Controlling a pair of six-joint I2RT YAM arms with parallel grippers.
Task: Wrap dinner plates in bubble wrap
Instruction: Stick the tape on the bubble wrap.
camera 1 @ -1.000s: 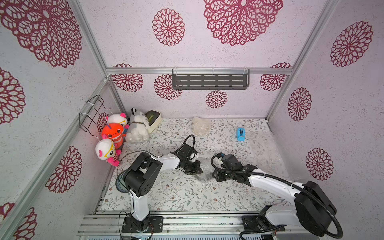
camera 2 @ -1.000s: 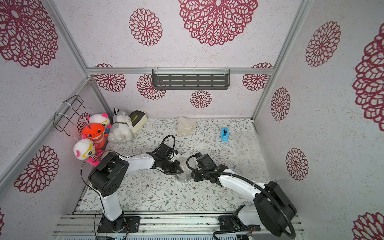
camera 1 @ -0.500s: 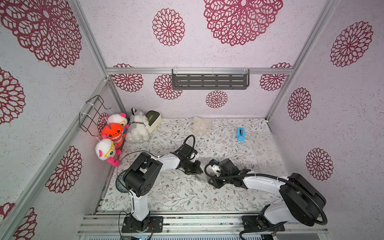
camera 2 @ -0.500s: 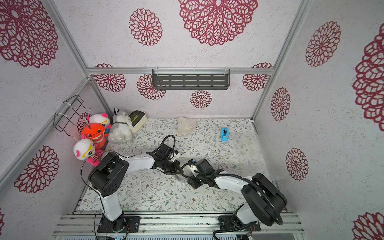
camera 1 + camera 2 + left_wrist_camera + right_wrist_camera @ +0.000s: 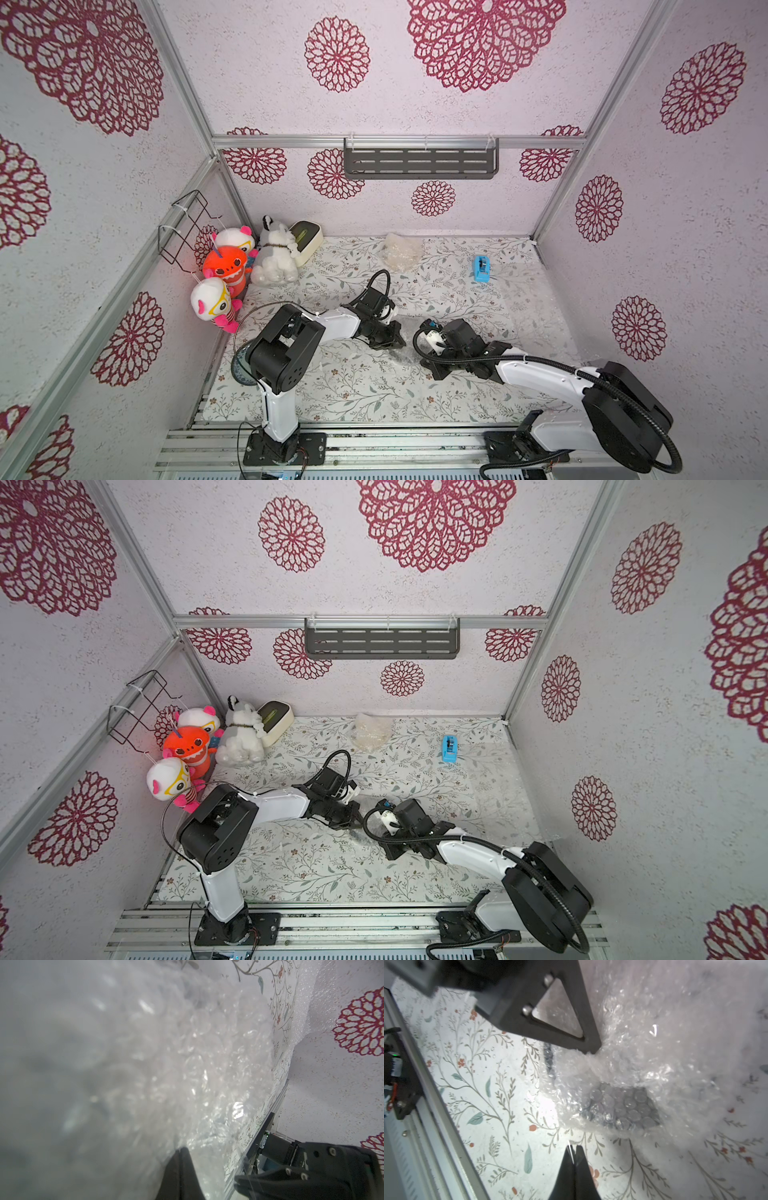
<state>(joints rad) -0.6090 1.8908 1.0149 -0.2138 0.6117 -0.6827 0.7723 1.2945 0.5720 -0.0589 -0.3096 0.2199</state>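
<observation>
A clear bubble wrap [image 5: 643,1047] sheet lies bunched over a dark plate [image 5: 623,1107], which shows through the bubbles in the right wrist view. My left gripper [image 5: 184,1150] is shut on a fold of the wrap; its fingers [image 5: 560,1012] pinch the sheet above the plate. My right gripper [image 5: 574,1147] is shut just off the bundle's edge, with a thin clear sliver of wrap between its tips. In both top views the two grippers [image 5: 392,338] [image 5: 392,848] meet mid-table over the crumpled wrap [image 5: 405,355]. A grey-teal plate [image 5: 239,370] peeks out by the left arm's base.
A wrapped bundle [image 5: 399,251] lies at the back. A blue tape dispenser [image 5: 482,268] stands at the back right, with loose wrap [image 5: 523,299] spread beside it. Plush toys [image 5: 272,253] and a cream box [image 5: 307,237] fill the back-left corner.
The right gripper has swung left towards the left gripper and closed its jaws. The left arm has stayed put, still pinching the wrap.
</observation>
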